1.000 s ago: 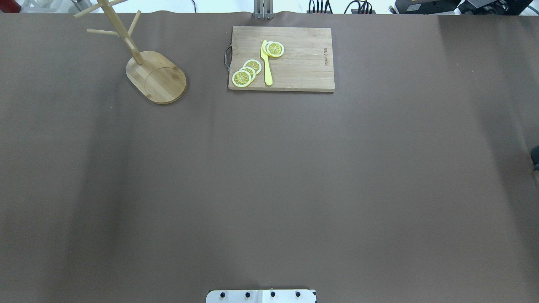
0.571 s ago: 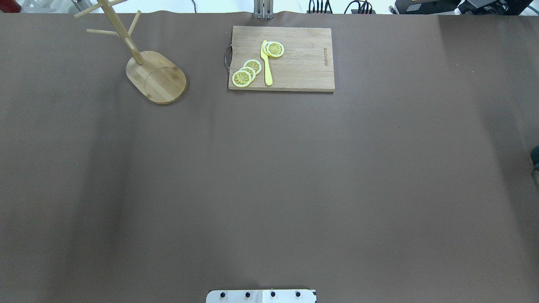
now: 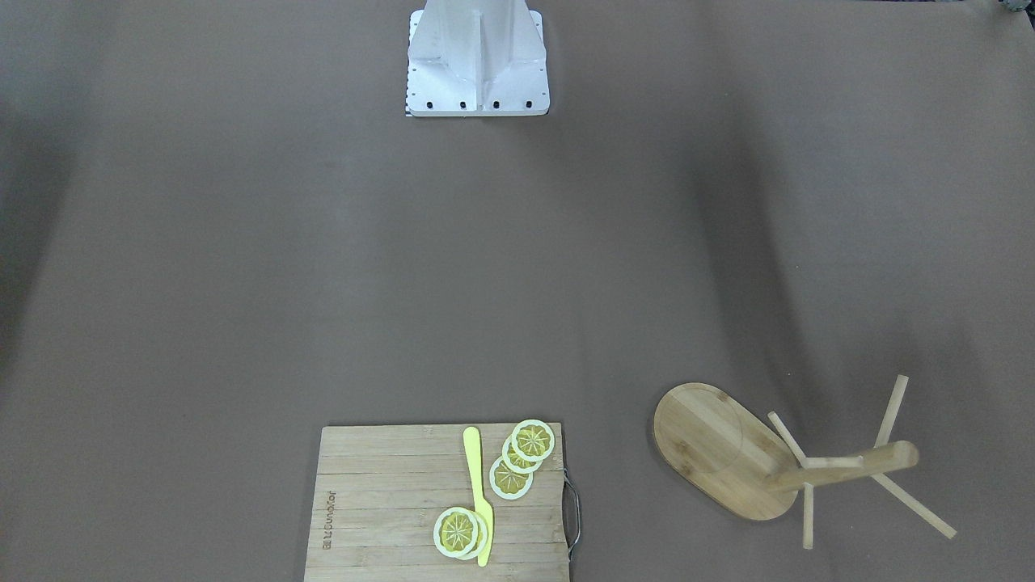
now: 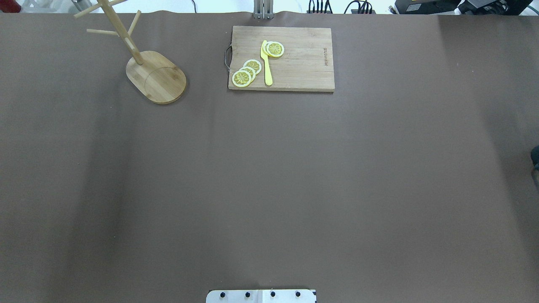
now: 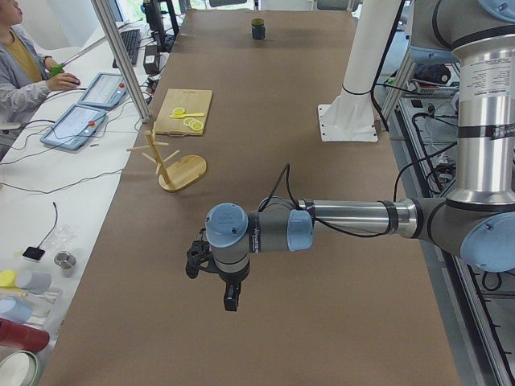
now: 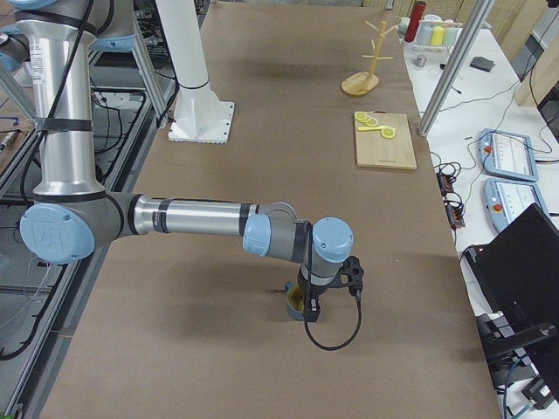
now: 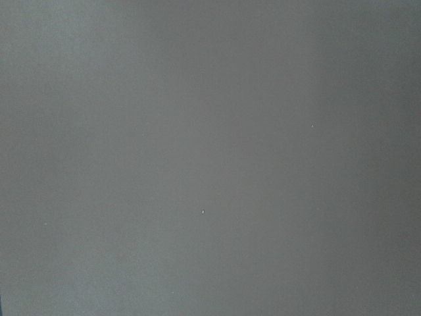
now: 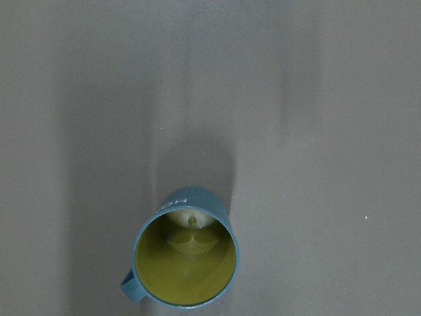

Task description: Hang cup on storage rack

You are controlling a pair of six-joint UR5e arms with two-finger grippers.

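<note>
The cup (image 8: 184, 263) is a dark blue-grey mug with a yellow inside. It stands upright on the brown table, right below my right wrist camera, handle at lower left. In the exterior right view it (image 6: 294, 301) sits at my right gripper (image 6: 307, 311); I cannot tell if that gripper is open or shut. The storage rack (image 4: 156, 78) is a bamboo mug tree at the far left of the table, with bare pegs, also in the front-facing view (image 3: 720, 461). My left gripper (image 5: 213, 281) hovers over bare table, far from the rack (image 5: 181, 167); its state cannot be told.
A wooden cutting board (image 4: 301, 63) with lemon slices (image 4: 246, 72) and a yellow knife (image 4: 267, 63) lies at the far middle. The robot's white base (image 3: 477, 61) is at the near edge. An operator (image 5: 16, 68) sits beyond the table's far side.
</note>
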